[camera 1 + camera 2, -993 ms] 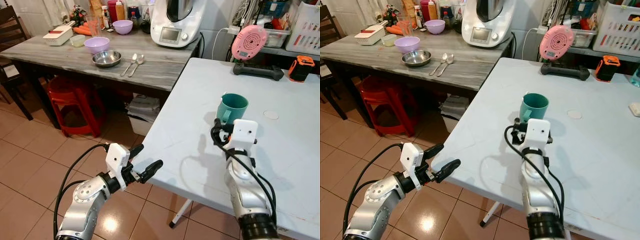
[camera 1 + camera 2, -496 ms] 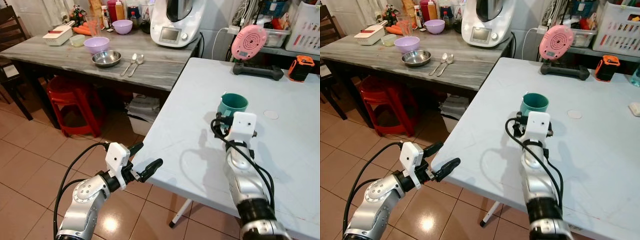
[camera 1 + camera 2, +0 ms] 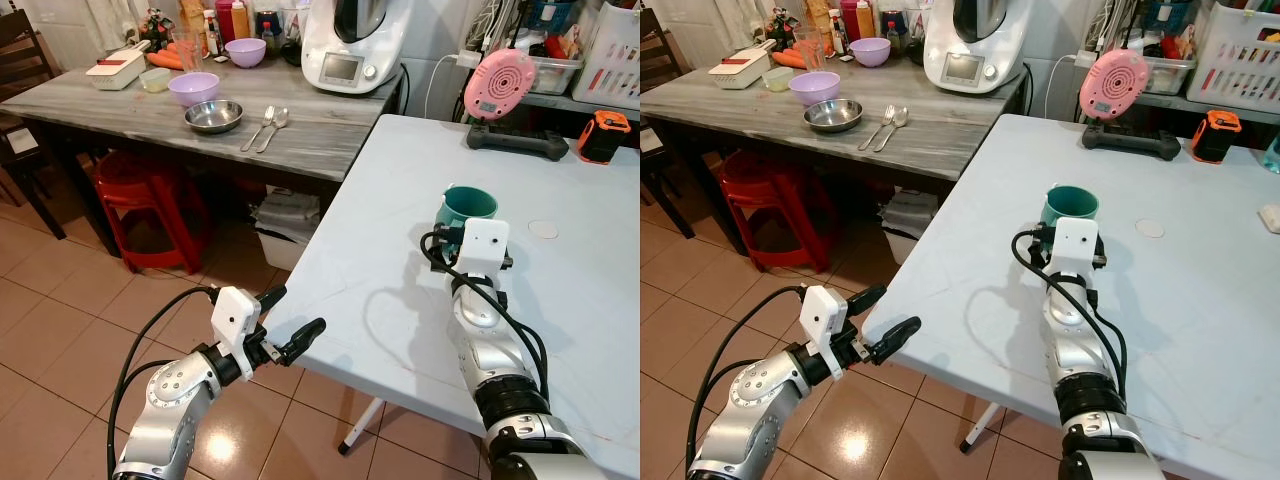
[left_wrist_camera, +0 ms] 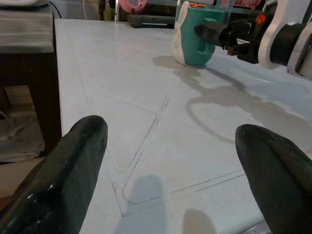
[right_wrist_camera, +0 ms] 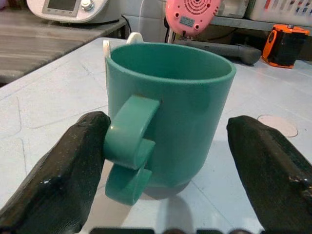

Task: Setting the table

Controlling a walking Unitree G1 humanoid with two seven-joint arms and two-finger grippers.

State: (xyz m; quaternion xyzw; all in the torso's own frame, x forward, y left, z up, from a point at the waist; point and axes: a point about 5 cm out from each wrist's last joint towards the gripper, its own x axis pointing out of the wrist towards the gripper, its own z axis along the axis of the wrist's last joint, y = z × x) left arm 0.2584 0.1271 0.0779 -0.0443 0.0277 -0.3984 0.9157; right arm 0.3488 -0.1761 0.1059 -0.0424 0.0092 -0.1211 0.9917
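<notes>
Surface: a pale blue-white table (image 3: 400, 200) with faint scored lines; its near corner sits just ahead of my left gripper.
Room: terracotta floor tiles (image 3: 60, 300); to my left a grey wood-grain counter (image 3: 130, 110) with a red stool (image 3: 145, 205) tucked beneath it.
Counter items: a steel bowl (image 3: 213, 116), a lilac bowl (image 3: 194, 88), a fork and spoon (image 3: 266, 128) lying side by side, and a white kitchen machine (image 3: 352, 45) at the far end.
Table's far edge: a pink round device (image 3: 498, 84) on a dark base, and an orange-and-black tool (image 3: 604, 136) beside it.
Mug: the teal mug (image 5: 168, 114) stands upright on the table, well in from the near edge, mouth up, long axis vertical.
Handle: it points back toward my right wrist and slightly to one side, lying against the inner face of one finger (image 5: 63, 170).
Right gripper (image 5: 165, 170): my fingers are spread wide, one on each side of the mug; one touches the handle, and the other stands a little off the wall. I am not clamped on it.
Left gripper (image 4: 170, 170): held low off the table's near corner, a little above the top, fingers wide apart and holding nothing.
Small mark: a pale round disc (image 3: 543, 229) lies on the table to the right of the mug.
</notes>
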